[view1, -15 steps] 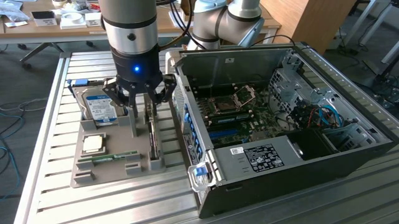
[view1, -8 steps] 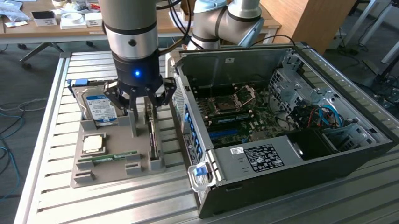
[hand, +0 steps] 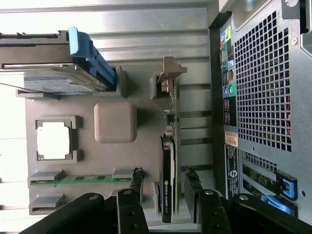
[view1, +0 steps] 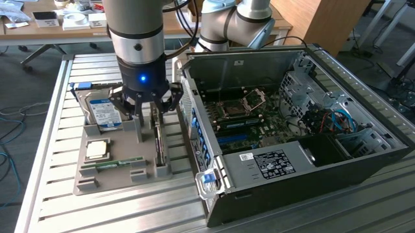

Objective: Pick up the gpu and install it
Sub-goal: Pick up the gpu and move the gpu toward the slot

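Note:
The gpu (view1: 157, 141) is a thin dark card standing on edge in a slot of the grey holder tray (view1: 123, 175), next to the computer case. My gripper (view1: 146, 106) hangs directly over its middle, open. In the wrist view the gpu (hand: 168, 146) runs between my two fingertips (hand: 137, 179), and the gripper (hand: 165, 181) straddles it with a gap on each side. Nothing is held.
The holder tray (hand: 114, 122) also carries a silver hard drive (view1: 104, 114) with a blue-white label, a square CPU (view1: 97, 149) and a green RAM stick (view1: 114, 164). The open PC case (view1: 292, 121) lies on the exterior view's right, its rear panel (hand: 263, 97) close beside the gpu.

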Motion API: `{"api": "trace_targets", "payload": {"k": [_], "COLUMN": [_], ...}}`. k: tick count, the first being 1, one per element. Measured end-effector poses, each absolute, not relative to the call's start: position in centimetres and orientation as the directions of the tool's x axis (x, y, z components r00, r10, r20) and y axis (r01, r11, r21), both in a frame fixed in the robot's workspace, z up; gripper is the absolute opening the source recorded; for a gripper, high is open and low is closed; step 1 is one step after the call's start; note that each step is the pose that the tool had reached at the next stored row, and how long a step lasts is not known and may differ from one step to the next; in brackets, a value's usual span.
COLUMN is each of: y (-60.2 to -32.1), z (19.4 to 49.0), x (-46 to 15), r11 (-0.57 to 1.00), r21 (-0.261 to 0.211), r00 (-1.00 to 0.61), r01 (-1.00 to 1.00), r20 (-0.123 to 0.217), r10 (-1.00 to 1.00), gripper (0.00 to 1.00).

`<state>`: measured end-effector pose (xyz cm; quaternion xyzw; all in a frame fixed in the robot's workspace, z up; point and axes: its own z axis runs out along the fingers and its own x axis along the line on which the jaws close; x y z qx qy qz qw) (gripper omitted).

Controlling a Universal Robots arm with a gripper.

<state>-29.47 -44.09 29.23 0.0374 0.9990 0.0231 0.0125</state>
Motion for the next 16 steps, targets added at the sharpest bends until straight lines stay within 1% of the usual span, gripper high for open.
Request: {"api": "trace_targets", "payload": {"k": [6, 16], "y": [-44.09, -44.09], "z": [28.63, 28.52], "x": [-29.49, -29.18], "r11": [0.996, 0.996], "r21": [0.047, 0.047], "r00": [-0.997, -0.997], "r01": [0.074, 0.074], "r20": [-0.023, -0.023], "r10": [0.075, 0.075], "gripper": [0.47, 0.47]}}
